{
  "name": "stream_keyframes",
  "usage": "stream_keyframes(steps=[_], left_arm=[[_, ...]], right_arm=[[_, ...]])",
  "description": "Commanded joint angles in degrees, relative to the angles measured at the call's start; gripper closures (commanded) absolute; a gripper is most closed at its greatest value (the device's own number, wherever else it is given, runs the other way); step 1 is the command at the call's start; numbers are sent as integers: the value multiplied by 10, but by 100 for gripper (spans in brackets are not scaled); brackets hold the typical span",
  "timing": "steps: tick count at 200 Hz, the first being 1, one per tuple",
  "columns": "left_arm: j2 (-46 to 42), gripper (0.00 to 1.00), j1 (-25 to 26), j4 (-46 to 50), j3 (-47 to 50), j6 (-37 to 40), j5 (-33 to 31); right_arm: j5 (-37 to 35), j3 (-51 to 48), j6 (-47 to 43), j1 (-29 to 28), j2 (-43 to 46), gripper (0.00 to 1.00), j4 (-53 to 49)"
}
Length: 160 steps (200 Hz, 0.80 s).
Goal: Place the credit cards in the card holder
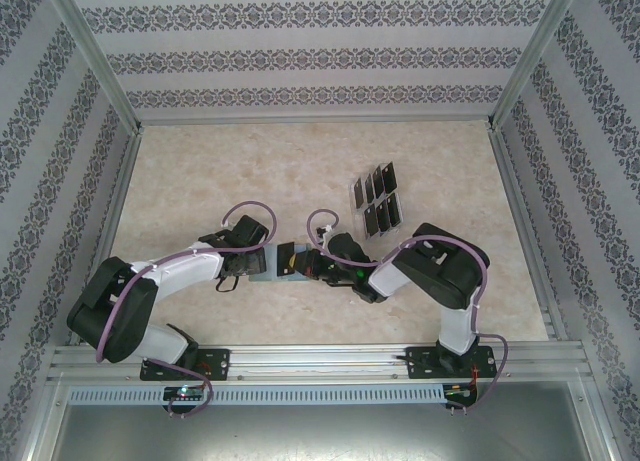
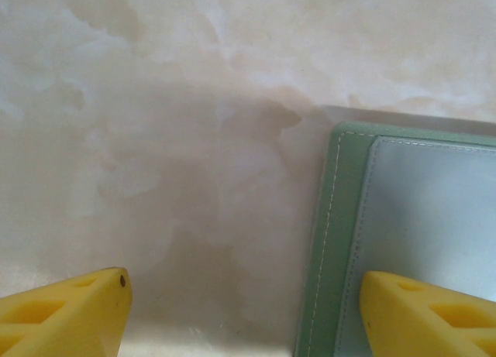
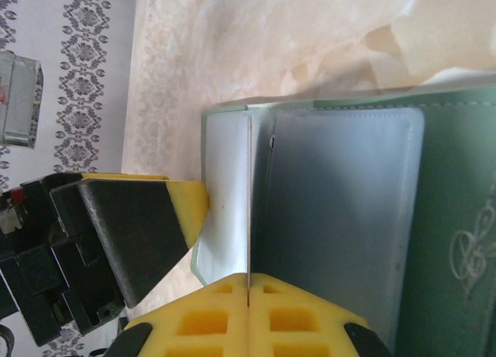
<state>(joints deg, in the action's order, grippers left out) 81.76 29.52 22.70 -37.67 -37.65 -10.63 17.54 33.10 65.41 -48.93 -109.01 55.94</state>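
The right gripper is closed on 1 black card. The card is seen edge-on as a thin line running straight ahead from the fingertips, over the open green holder. Whether its far end is in a pocket yet, I cannot tell.

The left gripper is open and holds nothing. 1 finger is over the holder's edge and the other is over bare bench.

The card looks light, stiff and slick, best pinched by 1 short end so the free end leads. The holder looks soft and light, and likely to slide unless pinned.

More cards sit in a clear tray, ahead and right of the right gripper. The bench is pale, smooth and marbled. Patterned walls enclose 3 sides.
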Motion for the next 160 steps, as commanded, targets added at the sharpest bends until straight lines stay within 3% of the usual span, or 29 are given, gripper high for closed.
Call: stream_keyframes(steps=[1,160], left_arm=[[5,22,-1,22,13,-3,-11],[5,22,5,20,15,-6,-10]], right_arm=[[8,10,14,-6,-16,100,43],[6,20,44,-17,-63,100,80]])
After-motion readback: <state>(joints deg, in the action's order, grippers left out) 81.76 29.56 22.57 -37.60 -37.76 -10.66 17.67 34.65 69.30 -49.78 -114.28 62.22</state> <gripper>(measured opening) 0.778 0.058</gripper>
